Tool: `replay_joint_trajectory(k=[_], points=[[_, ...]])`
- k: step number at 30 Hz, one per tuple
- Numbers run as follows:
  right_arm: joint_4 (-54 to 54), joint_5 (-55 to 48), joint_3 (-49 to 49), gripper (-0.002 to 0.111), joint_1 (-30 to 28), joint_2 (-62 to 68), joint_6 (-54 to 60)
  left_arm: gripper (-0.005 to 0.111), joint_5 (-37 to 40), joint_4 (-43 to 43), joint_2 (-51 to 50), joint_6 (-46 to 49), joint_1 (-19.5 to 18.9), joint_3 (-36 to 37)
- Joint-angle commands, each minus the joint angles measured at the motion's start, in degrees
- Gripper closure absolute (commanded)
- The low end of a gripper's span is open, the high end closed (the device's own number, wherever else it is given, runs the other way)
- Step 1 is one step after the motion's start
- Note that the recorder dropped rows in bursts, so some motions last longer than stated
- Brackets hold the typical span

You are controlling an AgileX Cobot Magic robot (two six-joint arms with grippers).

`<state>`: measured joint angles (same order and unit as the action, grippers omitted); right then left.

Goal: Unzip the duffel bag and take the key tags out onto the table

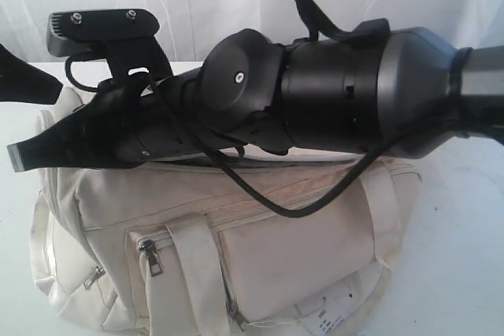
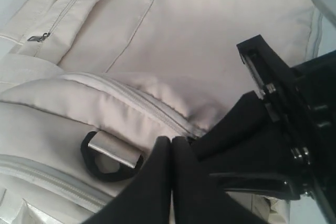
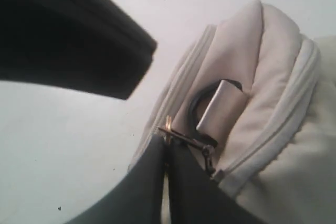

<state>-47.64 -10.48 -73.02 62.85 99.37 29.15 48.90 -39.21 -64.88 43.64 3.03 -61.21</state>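
The cream-white duffel bag (image 1: 299, 249) lies on the white table (image 1: 465, 257), its top zipper (image 2: 152, 103) open as far as I can see. My right arm reaches across the bag to its left end. There my right gripper (image 3: 167, 139) is shut on the metal zipper pull (image 3: 181, 135), beside the black ring (image 3: 195, 109) and its grey loop. My left gripper (image 2: 171, 140) is shut, tips close over the same end near the black ring (image 2: 90, 157); nothing shows between them. In the exterior view the left gripper (image 1: 55, 88) hovers above the right gripper (image 1: 17, 159). The key tags are hidden.
The front side pocket has its own zipper pull (image 1: 150, 257), with a webbing strap (image 1: 197, 273) beside it. A white printed paper label (image 1: 331, 316) hangs at the bag's lower front. The right arm's body and cable (image 1: 268, 202) cover most of the bag's top.
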Motion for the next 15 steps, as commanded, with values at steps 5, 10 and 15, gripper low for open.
replay_joint_trajectory(k=[5,10,15], points=[[-0.5,7.1,-0.8,0.108,-1.3,3.3,-1.9,0.107,0.2,0.9,3.9,-1.5,0.1,0.5],[-0.5,9.7,-4.3,0.108,-1.6,5.3,-2.4,0.107,0.2,1.1,3.9,-1.6,0.1,0.5],[-0.5,7.8,-6.4,0.108,-2.2,5.4,-2.8,0.107,0.2,1.1,3.9,-1.6,0.1,0.5]])
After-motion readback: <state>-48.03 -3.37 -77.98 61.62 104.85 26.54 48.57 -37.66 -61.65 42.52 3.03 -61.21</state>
